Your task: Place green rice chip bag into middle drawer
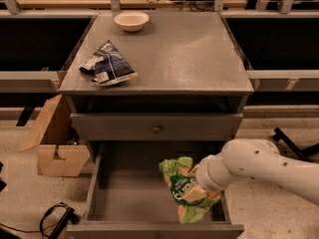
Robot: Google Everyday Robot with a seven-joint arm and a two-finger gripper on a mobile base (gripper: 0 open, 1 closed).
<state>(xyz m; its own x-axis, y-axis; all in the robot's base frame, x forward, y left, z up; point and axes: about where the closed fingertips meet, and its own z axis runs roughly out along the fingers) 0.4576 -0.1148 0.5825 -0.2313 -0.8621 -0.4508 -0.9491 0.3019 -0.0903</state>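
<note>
The green rice chip bag (185, 189) hangs upright inside the open middle drawer (127, 193), over the right part of its grey floor. My gripper (203, 182) comes in from the right on a white arm and is shut on the bag's right side. The bag's lower end is low over the drawer floor near the front wall; I cannot tell whether it touches. The drawer is pulled out below a closed drawer front with a round knob (156, 129).
On the cabinet top (189, 54) lie a dark blue-and-white snack bag (106, 65) at the left and a white bowl (131, 20) at the back. A cardboard box (55, 138) stands on the floor left of the cabinet. Cables lie at the bottom left.
</note>
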